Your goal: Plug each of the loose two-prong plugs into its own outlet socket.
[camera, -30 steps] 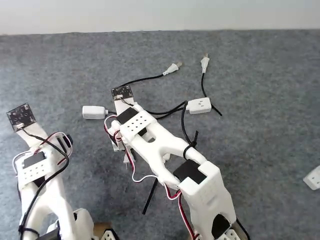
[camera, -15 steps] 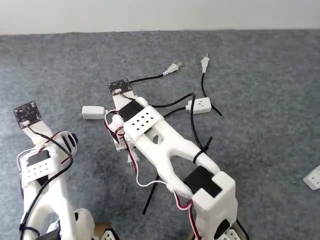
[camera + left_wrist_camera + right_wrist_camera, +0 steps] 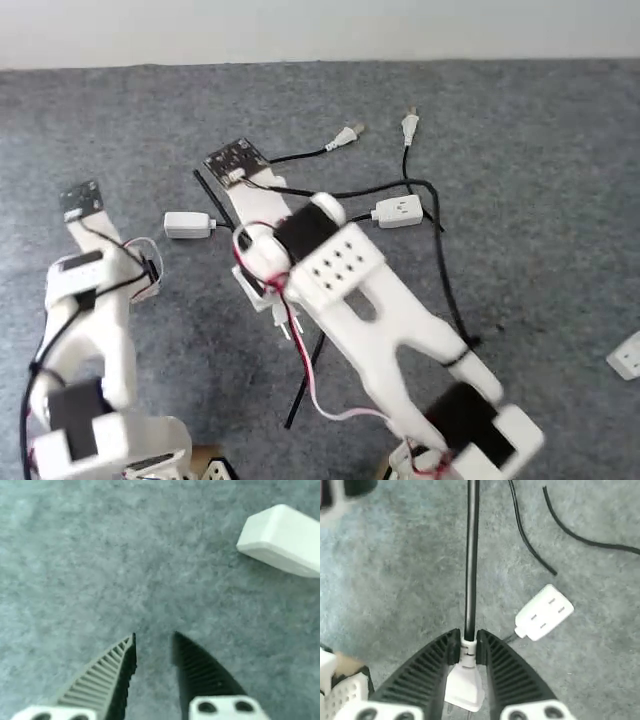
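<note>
Over the last second my left arm has pushed forward and my right arm has risen, its elbow swinging out to my right. My right end effector (image 3: 466, 640) is clamped on a white plug (image 3: 465, 682), whose black cord (image 3: 471, 555) runs straight out between the fingers. The plug hangs near the slotted outlet socket (image 3: 398, 210), off to its left and not touching it. My left end effector (image 3: 153, 639) is parted with nothing between its fingers. It hovers over the grey surface (image 3: 540, 150), close to a plain white socket block (image 3: 187, 225) that lies well to the left of the slotted outlet socket. Two loose plugs (image 3: 345, 135) lie beyond the slotted outlet socket, toward the wall.
</note>
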`<action>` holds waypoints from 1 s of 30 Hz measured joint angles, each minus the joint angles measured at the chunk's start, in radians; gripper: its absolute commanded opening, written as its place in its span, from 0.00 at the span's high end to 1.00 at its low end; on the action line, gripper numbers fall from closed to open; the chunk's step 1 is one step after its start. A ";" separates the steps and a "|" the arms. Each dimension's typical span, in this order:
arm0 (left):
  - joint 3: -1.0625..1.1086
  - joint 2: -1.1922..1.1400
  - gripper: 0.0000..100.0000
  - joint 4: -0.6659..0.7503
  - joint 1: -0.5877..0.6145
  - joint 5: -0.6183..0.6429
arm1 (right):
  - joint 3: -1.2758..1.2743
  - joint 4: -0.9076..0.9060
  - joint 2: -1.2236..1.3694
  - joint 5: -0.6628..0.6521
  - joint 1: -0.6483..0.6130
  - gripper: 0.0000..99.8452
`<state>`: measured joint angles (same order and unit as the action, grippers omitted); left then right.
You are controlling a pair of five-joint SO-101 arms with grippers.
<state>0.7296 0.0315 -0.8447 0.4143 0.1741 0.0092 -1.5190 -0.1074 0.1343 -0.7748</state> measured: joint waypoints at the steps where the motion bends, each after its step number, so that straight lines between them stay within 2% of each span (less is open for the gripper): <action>1: -0.031 -0.029 0.93 -0.011 -0.009 0.000 | -0.031 0.012 -0.034 -0.003 0.000 0.99; 7: -0.129 -0.106 0.93 -0.028 -0.110 0.000 | -0.173 0.095 -0.169 -0.048 -0.049 0.99; 12: -0.140 -0.109 0.93 0.005 -0.190 -0.055 | -0.193 0.106 -0.180 -0.071 -0.080 0.99; 30: -0.140 -0.095 0.93 0.095 -0.387 -0.117 | -0.226 0.106 -0.180 -0.106 -0.054 0.99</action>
<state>0.5900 -0.0637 -0.7495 0.0276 0.0575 -0.2163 -1.4131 -0.2869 0.0284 -0.8286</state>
